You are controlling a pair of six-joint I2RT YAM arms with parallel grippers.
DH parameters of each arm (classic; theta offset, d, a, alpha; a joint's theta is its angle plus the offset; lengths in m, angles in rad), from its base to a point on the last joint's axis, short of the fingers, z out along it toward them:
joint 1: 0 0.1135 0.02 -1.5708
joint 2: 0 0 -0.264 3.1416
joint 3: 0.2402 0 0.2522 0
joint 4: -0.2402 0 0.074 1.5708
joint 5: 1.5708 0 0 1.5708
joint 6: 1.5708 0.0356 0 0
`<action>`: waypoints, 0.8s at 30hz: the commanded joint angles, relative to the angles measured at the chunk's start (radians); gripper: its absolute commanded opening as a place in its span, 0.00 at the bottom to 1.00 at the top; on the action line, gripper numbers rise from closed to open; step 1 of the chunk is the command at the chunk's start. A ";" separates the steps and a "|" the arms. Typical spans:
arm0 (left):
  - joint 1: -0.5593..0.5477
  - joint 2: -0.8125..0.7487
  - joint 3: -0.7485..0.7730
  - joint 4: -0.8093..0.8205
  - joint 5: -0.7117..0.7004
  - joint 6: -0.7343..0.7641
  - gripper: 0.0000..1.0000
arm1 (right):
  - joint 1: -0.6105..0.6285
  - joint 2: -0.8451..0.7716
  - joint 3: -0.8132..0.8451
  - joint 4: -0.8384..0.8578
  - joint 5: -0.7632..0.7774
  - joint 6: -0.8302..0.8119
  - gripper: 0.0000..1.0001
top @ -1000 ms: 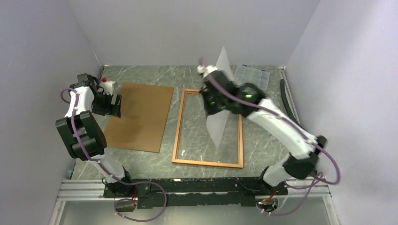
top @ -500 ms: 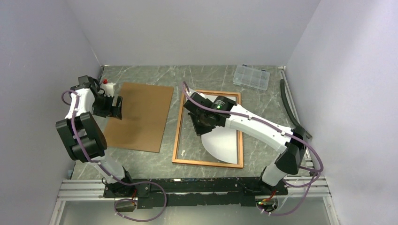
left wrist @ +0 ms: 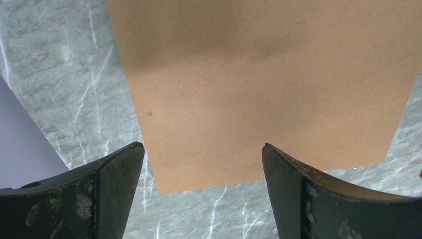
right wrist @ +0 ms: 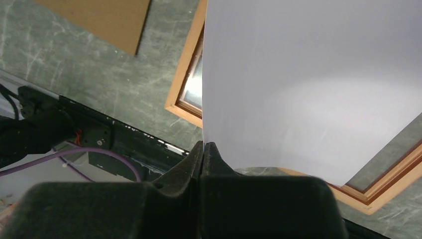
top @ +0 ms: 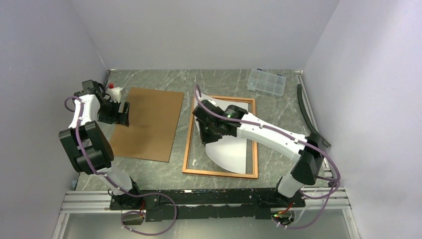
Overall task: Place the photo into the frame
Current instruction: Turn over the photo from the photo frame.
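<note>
The photo shows only its plain white back. It hangs tilted over most of the frame, a thin reddish-orange rectangle lying flat on the marble table. My right gripper is shut on the photo's edge above the frame's left side. In the right wrist view the pinched jaws hold the white sheet edge-on over the frame's rail. My left gripper is open at the left edge of the brown backing board, holding nothing.
The backing board lies flat left of the frame. A clear compartment box sits at the back right. The black base rail runs along the near edge.
My right arm swung the photo down from upright above the frame's far end to low over the frame, moving left and nearer. The left arm has not moved.
</note>
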 commanded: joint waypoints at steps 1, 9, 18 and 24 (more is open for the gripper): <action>-0.002 -0.034 -0.006 0.008 0.028 0.012 0.94 | 0.000 0.020 -0.032 0.011 0.028 -0.018 0.00; -0.003 -0.029 0.004 0.002 0.032 0.009 0.94 | 0.000 0.017 -0.096 0.026 0.054 -0.031 0.00; -0.006 -0.029 0.008 -0.003 0.029 0.010 0.94 | 0.001 0.029 -0.133 0.071 0.075 -0.018 0.00; -0.008 -0.032 0.010 -0.013 0.027 0.016 0.94 | -0.001 0.041 -0.140 0.095 0.094 -0.016 0.00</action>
